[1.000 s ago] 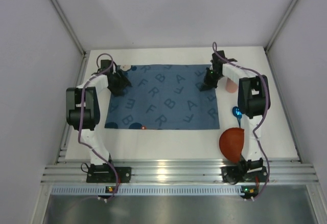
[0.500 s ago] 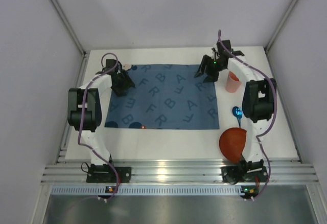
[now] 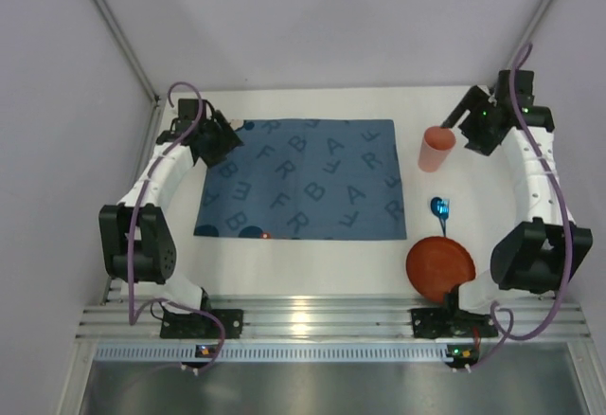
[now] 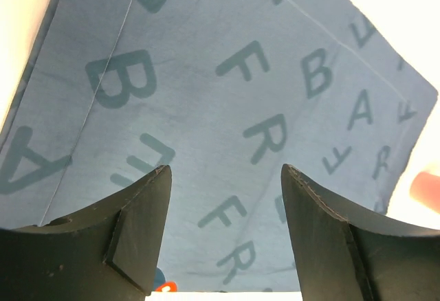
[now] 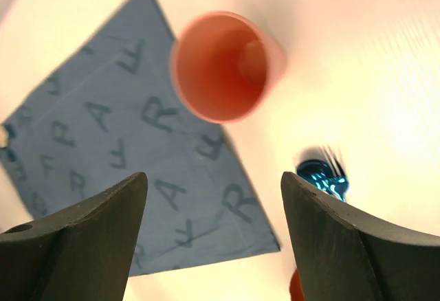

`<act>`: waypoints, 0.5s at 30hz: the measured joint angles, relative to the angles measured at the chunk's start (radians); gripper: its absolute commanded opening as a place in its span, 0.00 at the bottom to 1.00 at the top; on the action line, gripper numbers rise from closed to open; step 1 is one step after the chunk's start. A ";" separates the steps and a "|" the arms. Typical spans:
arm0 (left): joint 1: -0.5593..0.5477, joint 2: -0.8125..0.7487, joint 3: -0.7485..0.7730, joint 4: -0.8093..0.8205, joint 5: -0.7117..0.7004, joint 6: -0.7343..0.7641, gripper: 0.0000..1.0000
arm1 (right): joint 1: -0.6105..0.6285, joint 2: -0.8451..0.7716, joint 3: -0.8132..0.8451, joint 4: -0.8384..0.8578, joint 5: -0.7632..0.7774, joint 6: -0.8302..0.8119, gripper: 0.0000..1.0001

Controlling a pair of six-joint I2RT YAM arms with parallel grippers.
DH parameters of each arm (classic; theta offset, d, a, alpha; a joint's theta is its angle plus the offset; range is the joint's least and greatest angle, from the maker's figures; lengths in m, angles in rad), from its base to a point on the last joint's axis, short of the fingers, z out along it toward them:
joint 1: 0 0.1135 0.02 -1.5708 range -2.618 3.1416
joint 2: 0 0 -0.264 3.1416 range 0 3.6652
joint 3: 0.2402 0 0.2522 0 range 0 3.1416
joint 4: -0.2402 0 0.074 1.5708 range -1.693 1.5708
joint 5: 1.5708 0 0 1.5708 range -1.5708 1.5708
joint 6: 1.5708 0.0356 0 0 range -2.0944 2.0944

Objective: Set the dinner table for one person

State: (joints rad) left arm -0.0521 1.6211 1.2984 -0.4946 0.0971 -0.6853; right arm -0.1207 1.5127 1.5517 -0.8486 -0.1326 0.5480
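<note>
The dinner table is a white top with a dark blue letter-printed mat spread in its middle. To the right of the mat stand a pink cup, a shiny blue spoon and a red plate. My left gripper hovers open over the mat's far left corner, with only mat between its fingers. My right gripper is open and empty, raised just right of the cup. The right wrist view looks down into the cup, with the spoon to its right.
A ribbed aluminium rail runs along the near edge, with both arm bases bolted on it. Grey walls close in the left, right and far sides. A small dark blue and red item lies at the mat's near edge.
My right gripper has opened and pulled away from the mat's far right corner to the far right of the table, past the cup. My left arm has swung outward to the left.
</note>
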 measured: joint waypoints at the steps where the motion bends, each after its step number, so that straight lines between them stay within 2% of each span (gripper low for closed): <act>1: 0.000 -0.017 0.000 -0.003 0.001 -0.001 0.70 | -0.009 0.014 -0.013 -0.015 0.016 0.003 0.79; 7: 0.000 -0.103 -0.031 -0.032 0.011 0.000 0.70 | -0.059 0.159 -0.023 -0.066 0.050 0.007 0.77; 15: 0.000 -0.163 -0.111 -0.055 0.026 0.016 0.70 | -0.083 0.332 0.083 -0.045 0.055 0.021 0.74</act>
State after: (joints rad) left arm -0.0525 1.4578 1.1873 -0.5499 0.1226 -0.6693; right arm -0.2035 1.8442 1.6348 -0.8936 -0.0772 0.5690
